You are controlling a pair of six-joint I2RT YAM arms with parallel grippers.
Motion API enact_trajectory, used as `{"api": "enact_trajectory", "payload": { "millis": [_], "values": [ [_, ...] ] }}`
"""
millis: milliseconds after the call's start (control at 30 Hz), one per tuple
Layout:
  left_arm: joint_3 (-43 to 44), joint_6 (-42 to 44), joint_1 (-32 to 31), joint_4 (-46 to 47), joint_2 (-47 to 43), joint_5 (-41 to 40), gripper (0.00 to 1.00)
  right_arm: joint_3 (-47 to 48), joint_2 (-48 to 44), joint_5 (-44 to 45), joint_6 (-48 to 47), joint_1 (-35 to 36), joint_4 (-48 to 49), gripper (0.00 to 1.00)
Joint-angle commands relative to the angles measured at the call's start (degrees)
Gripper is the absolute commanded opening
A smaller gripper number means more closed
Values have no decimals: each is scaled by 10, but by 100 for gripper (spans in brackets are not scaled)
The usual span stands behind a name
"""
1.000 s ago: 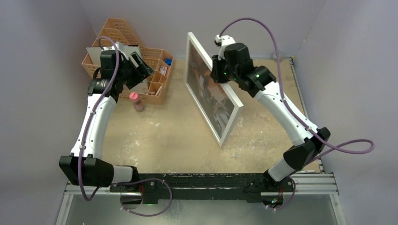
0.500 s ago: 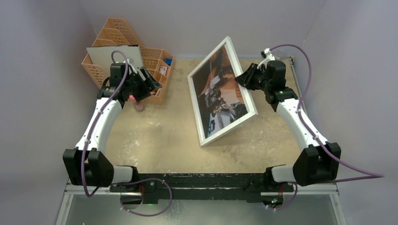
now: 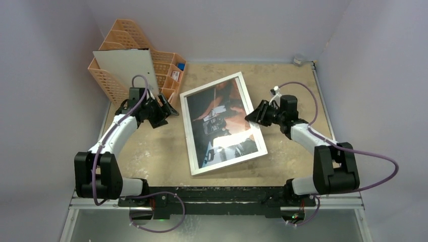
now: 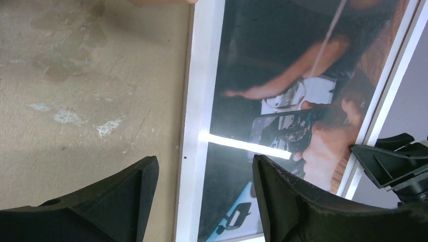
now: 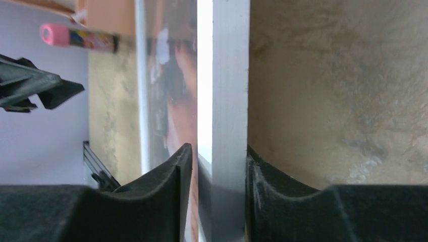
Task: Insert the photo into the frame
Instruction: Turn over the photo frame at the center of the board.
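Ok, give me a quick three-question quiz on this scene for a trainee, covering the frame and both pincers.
1. True or false: the photo shows face up through the pane of the frame.
2. Fill in: the left pincer hangs over the frame's border with its jaws ____ and nothing between them.
3. Which one straddles a long edge of the frame: A, the left pincer, or B, the right pincer?
Key: 1 true; 2 open; 3 B.
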Motion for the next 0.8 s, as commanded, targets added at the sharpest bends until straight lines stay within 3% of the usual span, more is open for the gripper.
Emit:
{"api": "enact_trajectory", "payload": {
  "millis": [0,367,533,767],
  "values": [
    [-53,-15,5,76,-5,14,70,-42,14,-58,-9,-5,119,46],
    [-166,-63,3,182,35,3,71,-100,28,-51,-16,-28,169,74],
    [-169,-68,-3,151,34,-31,71,-86,22,20,-52,-30,101,77],
    [-178,-72,-57,53,-61,-119,71,-62,9,145,-72,-29,29,78]
  ]
}}
